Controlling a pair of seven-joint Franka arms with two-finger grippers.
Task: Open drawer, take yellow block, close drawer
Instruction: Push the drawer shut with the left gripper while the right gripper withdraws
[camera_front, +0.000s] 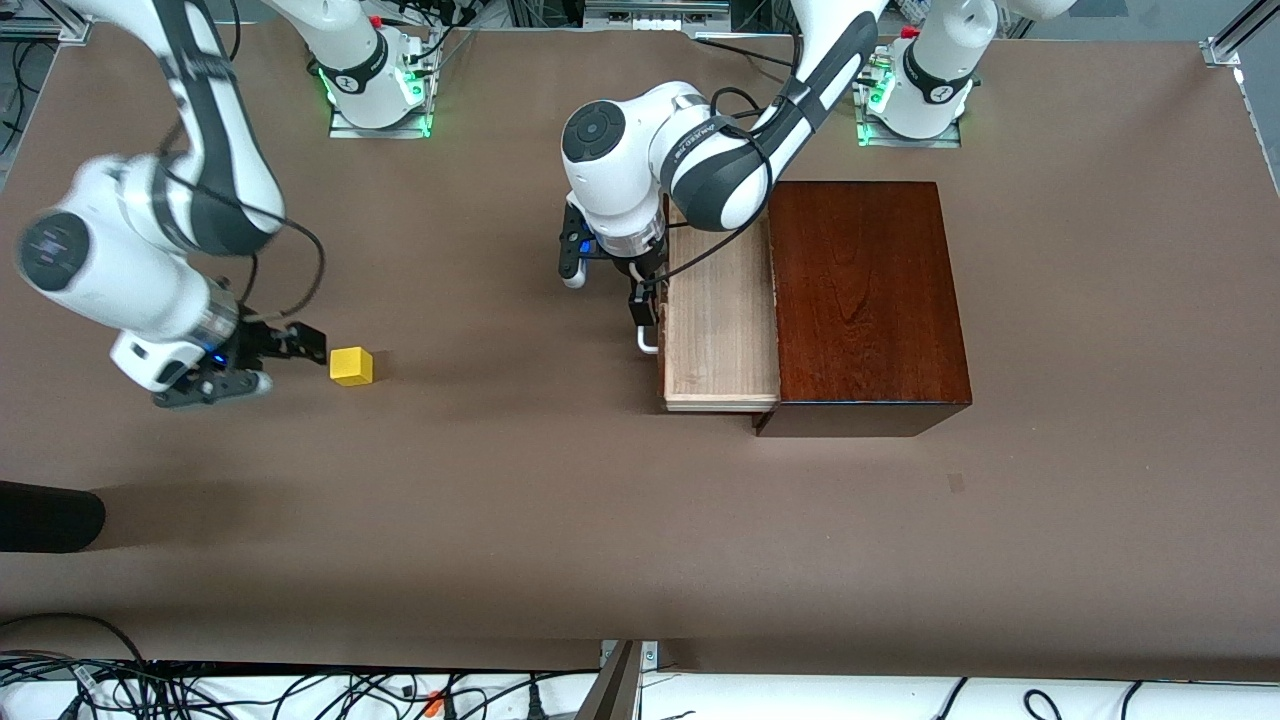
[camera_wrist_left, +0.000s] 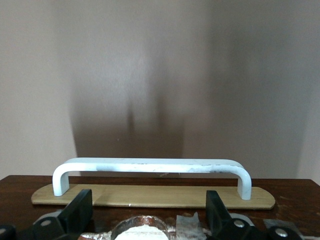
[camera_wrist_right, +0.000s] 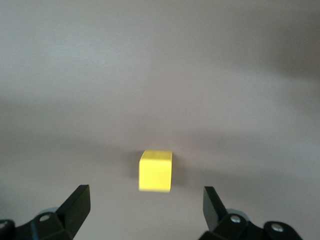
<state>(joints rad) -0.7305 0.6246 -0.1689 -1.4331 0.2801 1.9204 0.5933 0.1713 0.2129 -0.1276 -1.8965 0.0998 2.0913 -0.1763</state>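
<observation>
The right gripper (camera_front: 268, 362) stands with its fingers spread and nothing between them, well above the yellow block (camera_front: 351, 366). The block is a small plain bright cube, resting alone on the brown table (camera_front: 500, 500) toward the right arm's end, bare surface all round it. The left gripper (camera_front: 643, 300), fingers apart, sits at the white handle (camera_wrist_left: 150, 170) of the drawer (camera_front: 720, 320), seemingly without clasping it. The pale tray is pulled out of its dark box (camera_front: 865, 300).

The right gripper (camera_front: 268, 362) hangs high at the right arm's end of the table, fingers spread wide and holding nothing. The left gripper (camera_front: 645, 300) hangs mid-table, wrist bent downward, its fingers (camera_wrist_left: 77, 210) parted.
</observation>
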